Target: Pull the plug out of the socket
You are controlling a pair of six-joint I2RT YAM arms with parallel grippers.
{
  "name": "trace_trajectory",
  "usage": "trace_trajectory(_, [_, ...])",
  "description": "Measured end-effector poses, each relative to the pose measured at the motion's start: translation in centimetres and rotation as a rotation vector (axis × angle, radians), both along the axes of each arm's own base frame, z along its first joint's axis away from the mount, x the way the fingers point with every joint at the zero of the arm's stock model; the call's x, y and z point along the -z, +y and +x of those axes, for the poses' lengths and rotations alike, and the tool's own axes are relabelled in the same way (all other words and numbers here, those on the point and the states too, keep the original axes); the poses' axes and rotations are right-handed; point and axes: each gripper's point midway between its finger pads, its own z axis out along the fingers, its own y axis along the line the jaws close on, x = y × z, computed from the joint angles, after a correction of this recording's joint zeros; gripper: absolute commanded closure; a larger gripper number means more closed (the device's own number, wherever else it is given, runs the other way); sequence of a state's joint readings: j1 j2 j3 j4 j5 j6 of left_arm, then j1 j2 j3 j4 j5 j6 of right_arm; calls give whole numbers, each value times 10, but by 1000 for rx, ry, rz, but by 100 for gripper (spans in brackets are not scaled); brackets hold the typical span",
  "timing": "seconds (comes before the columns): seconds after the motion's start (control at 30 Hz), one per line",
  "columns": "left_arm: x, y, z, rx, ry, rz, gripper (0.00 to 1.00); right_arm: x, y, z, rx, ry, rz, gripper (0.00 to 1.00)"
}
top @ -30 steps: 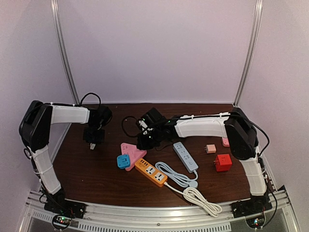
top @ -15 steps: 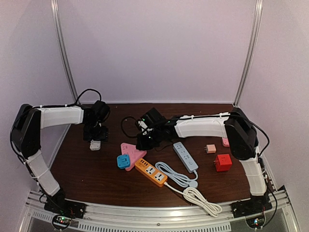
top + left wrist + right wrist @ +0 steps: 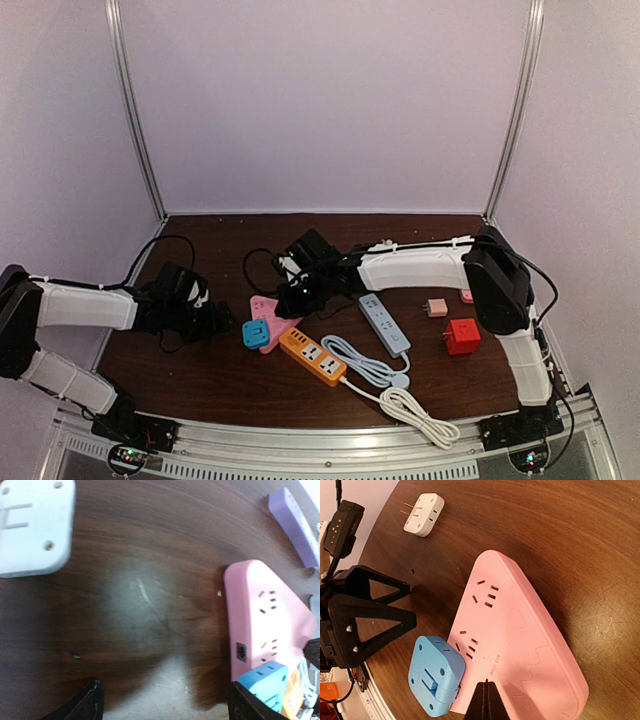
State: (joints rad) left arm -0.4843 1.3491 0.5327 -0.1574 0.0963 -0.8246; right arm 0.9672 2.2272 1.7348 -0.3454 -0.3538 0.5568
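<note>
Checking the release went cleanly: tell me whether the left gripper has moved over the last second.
Yes. In the top view the left gripper, now open, has come toward the near side and to the right, ending closer to the pink socket.

Top view looks down; close wrist views share pink socket [image 3: 260,625]

Orange power strip [image 3: 313,357], grey-blue power strip [image 3: 384,323], red cube adapter [image 3: 462,336] and coiled white cable [image 3: 418,414] lie on the worktop [image 3: 200,370]

The left arm stretches low near the surface's [image 3: 200,375] left edge, left gripper [image 3: 222,320] spread wide. The right arm reaches leftward across the middle, right gripper [image 3: 487,700] pinched closed.
</note>
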Motion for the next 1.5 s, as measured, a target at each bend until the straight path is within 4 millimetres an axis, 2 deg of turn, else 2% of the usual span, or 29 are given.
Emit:
trace_trajectory(0.17, [-7, -29, 1, 9, -80, -220, 12, 3, 2, -3, -10, 10, 5, 100])
trace_trajectory(0.53, [-13, -56, -9, 23, -84, -435, 13, 11, 4, -3, -3, 27, 15, 100])
trace_trajectory(0.77, [-10, -68, -18, 26, -75, -557, 35, 11, 6, -4, -5, 32, 30, 100])
trace_trajectory(0.8, [-9, -73, -20, 24, -64, -596, 44, 12, 6, -5, -5, 33, 34, 100])
trace_trajectory(0.93, [-5, -75, -25, 13, -41, -631, 57, 13, 7, -5, -4, 32, 39, 100])
trace_trajectory(1.13, [-11, -76, -30, -6, -35, -690, 75, 13, 9, -7, -8, 32, 53, 100])
trace_trajectory(1.2, [-16, -77, -29, -6, -46, -706, 78, 14, 10, -8, -9, 32, 56, 100])
trace_trajectory(1.33, [-24, -79, -28, -3, -59, -726, 79, 15, 13, -13, -17, 32, 59, 100])
trace_trajectory(1.5, [-24, -83, -31, 0, -46, -718, 69, 15, 14, -14, -15, 32, 64, 100])
